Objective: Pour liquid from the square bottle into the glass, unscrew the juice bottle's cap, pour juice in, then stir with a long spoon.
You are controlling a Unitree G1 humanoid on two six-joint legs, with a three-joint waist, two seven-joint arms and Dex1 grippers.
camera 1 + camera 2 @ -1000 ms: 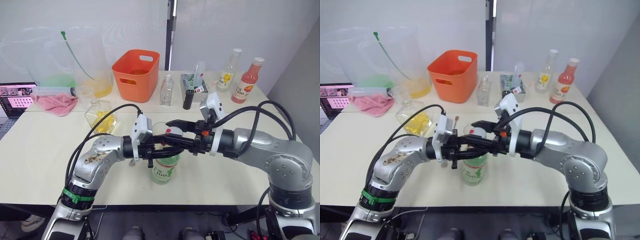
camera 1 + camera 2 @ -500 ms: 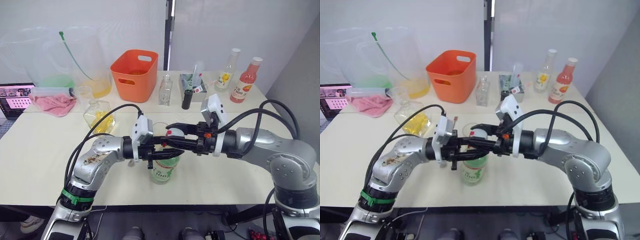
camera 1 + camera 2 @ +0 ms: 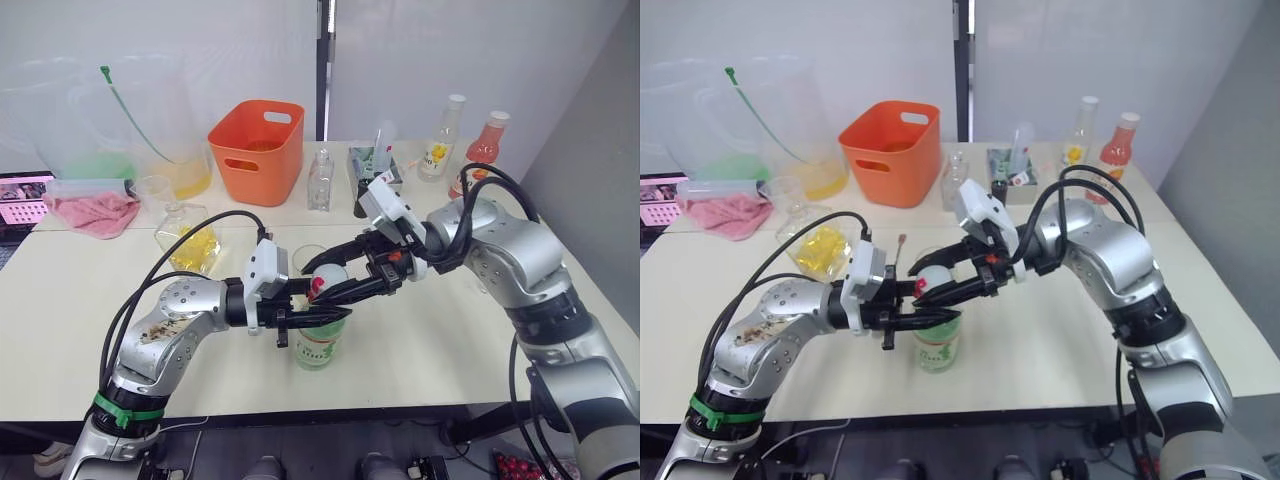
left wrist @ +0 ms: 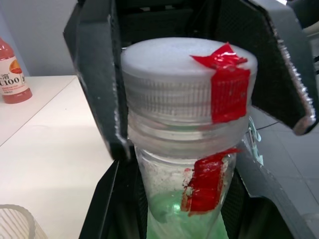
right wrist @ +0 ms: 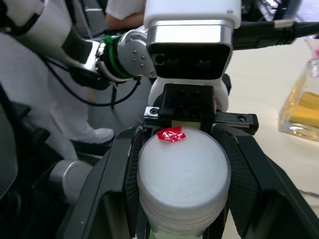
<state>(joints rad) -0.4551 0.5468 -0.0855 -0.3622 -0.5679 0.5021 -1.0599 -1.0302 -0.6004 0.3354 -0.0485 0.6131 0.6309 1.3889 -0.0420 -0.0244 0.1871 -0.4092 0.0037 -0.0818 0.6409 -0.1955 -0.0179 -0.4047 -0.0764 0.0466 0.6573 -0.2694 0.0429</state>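
Left eye view has one tall green-tinted juice bottle with a white-and-green label (image 3: 320,342) standing on the cream table (image 3: 80,330) near the front edge, both arms meeting over it; the left gripper (image 3: 318,316) comes in from the left and is clamped round the bottle's neck, fingers tight on the clear plastic just under the cap; the right gripper (image 3: 333,281) reaches in from the other side and its two black fingers are closed on the small round white screw cap (image 3: 329,279). Left wrist view shows that cap (image 4: 188,79) up close, ribbed, sitting on the neck, with two bits of red tape, one on the cap and one on the neck below it; they don't line up.

One plain clear straight-sided tumbler (image 3: 309,262) stands just behind the juice bottle, partly hidden by the grippers; one squat clear square flask with yellow contents (image 3: 193,240) sits further left, well apart from the bottle.

Along the back: one orange plastic tub (image 3: 256,150), one small slim clear bottle (image 3: 319,182), one clear yellow-labelled bottle (image 3: 438,141), one pink-red bottle (image 3: 480,150) partly behind the right arm, one pink cloth (image 3: 92,213) at the far left, one clear measuring cup (image 3: 153,190) beside it; a grey holder (image 3: 366,170) with some small stuff in it, can't tell exactly what.
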